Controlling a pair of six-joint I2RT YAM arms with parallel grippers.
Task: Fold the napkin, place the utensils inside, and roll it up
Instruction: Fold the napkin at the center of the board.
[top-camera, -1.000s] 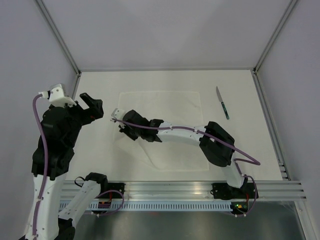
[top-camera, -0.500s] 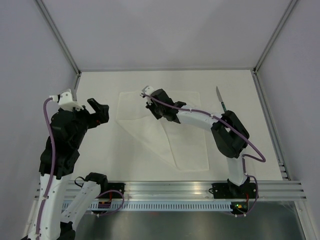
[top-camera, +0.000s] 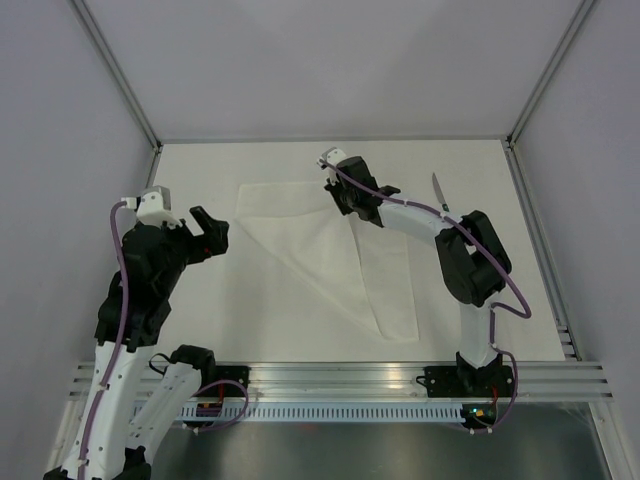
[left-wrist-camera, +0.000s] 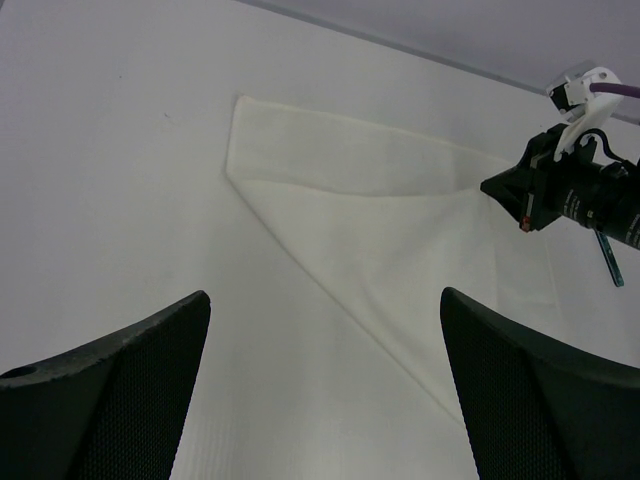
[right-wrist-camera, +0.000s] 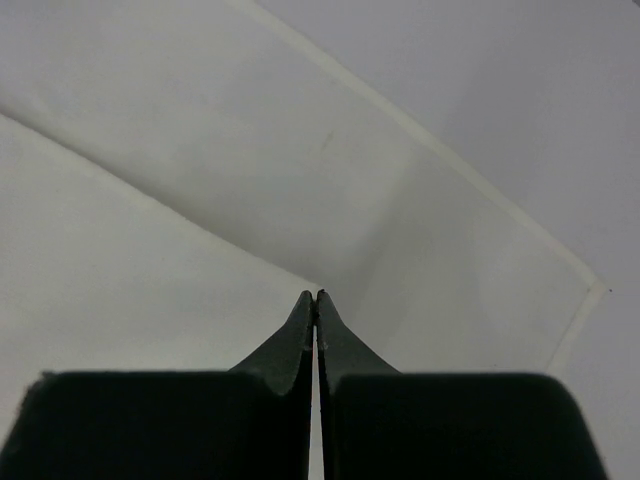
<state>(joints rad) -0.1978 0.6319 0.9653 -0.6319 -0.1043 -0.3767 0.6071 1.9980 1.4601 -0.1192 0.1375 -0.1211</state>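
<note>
White surface (top-camera: 300, 350): near the knife (top-camera: 445, 205), your right end effector (right-wrist-camera: 316, 293) pinched a napkin (top-camera: 330, 240) corner to fold; left end effector (left-wrist-camera: 322, 300) gaped.

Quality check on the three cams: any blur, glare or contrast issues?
Top view: even diffuse light, sharp, no glare, but the white napkin barely separates from the white table; the knife stands out. Left wrist view: napkin fold readable by a soft shadow, own fingers dark, slightly soft. Right wrist view: fingers close, black and featureless; napkin hem blurred.
</note>
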